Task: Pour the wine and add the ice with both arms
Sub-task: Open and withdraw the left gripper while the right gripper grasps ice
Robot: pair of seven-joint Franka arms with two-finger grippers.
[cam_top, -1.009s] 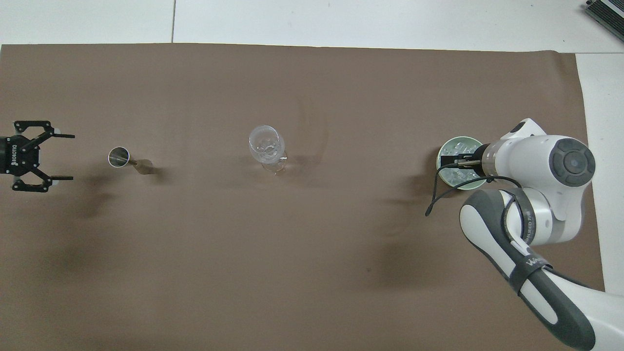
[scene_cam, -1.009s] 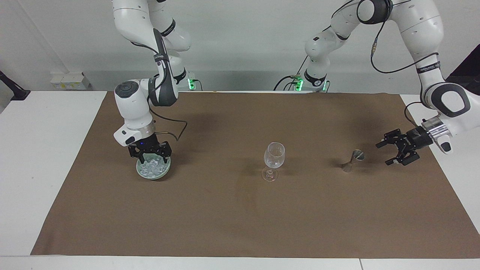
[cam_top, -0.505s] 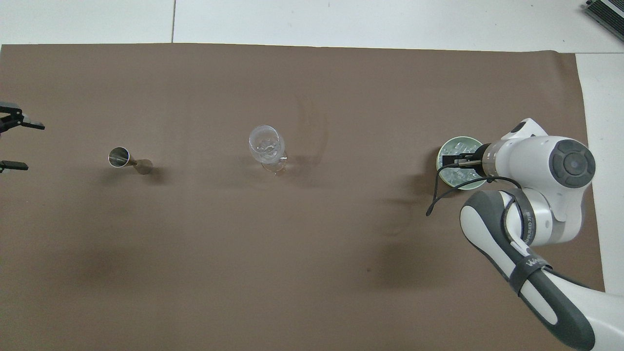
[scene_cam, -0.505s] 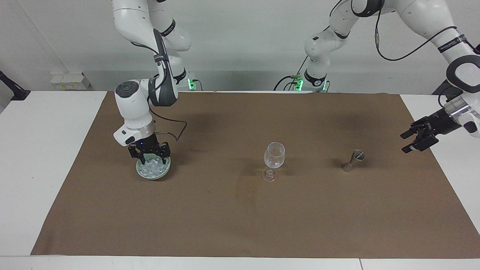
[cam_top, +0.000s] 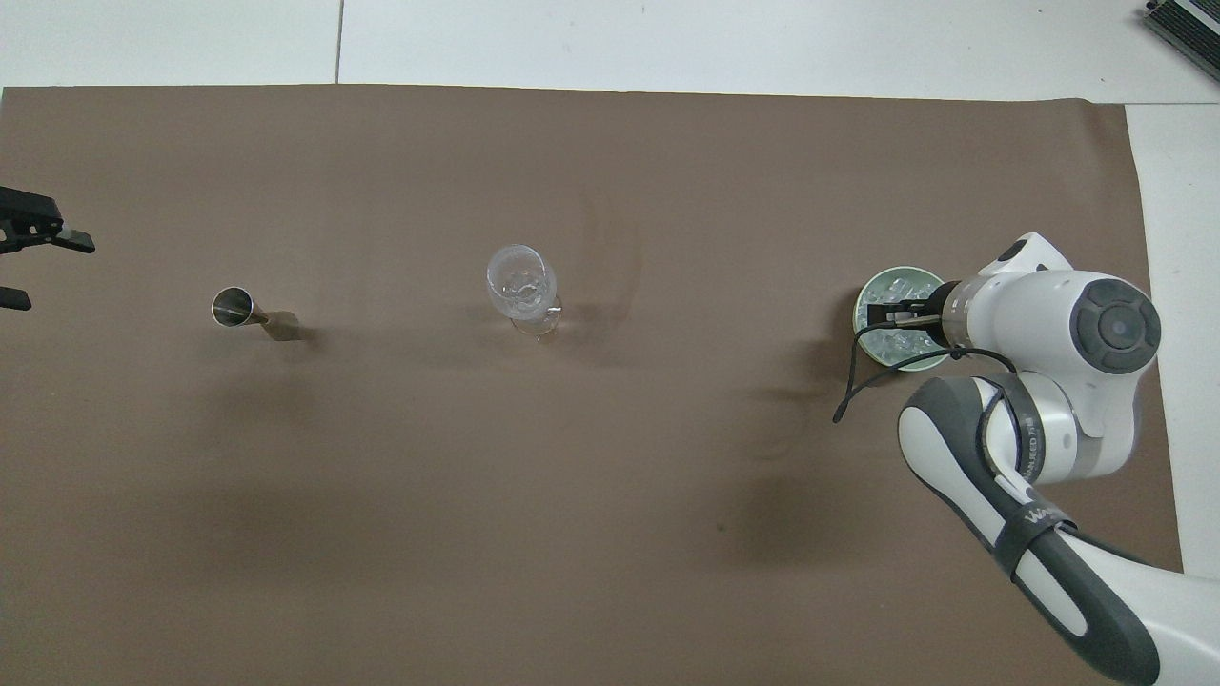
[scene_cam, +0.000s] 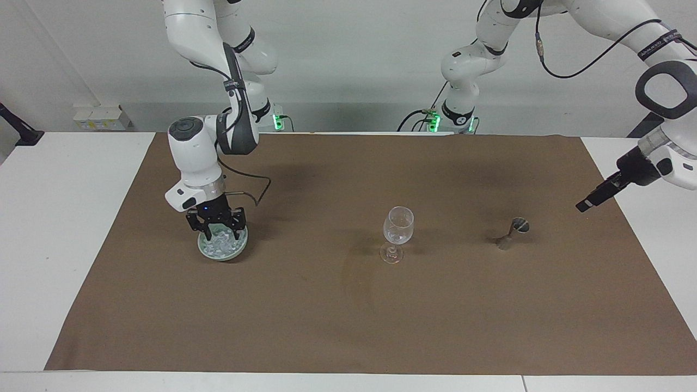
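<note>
A pale green bowl (scene_cam: 205, 251) holding ice (scene_cam: 220, 246) stands toward the right arm's end of the table; both also show in the overhead view, the bowl (cam_top: 869, 291) and the ice (cam_top: 896, 286). My right gripper (scene_cam: 222, 234) points straight down into the bowl, open, with its tips among the ice. A clear stemmed glass (scene_cam: 398, 224) stands upright mid-table. A small metal jigger (scene_cam: 514, 231) stands beside it toward the left arm's end. My left gripper (scene_cam: 585, 205) is open and empty, raised over the mat's edge (cam_top: 57, 276), apart from the jigger (cam_top: 250, 312).
A brown mat (scene_cam: 348, 316) covers most of the white table (scene_cam: 65, 218). A black cable (scene_cam: 261, 190) loops from the right wrist over the mat beside the bowl. Small white boxes (scene_cam: 103, 117) sit by the wall past the right arm's end.
My left gripper has drawn away from the jigger, rising and turning toward the left arm's end of the table. My right gripper stays in the bowl, its fingers slightly narrower.
</note>
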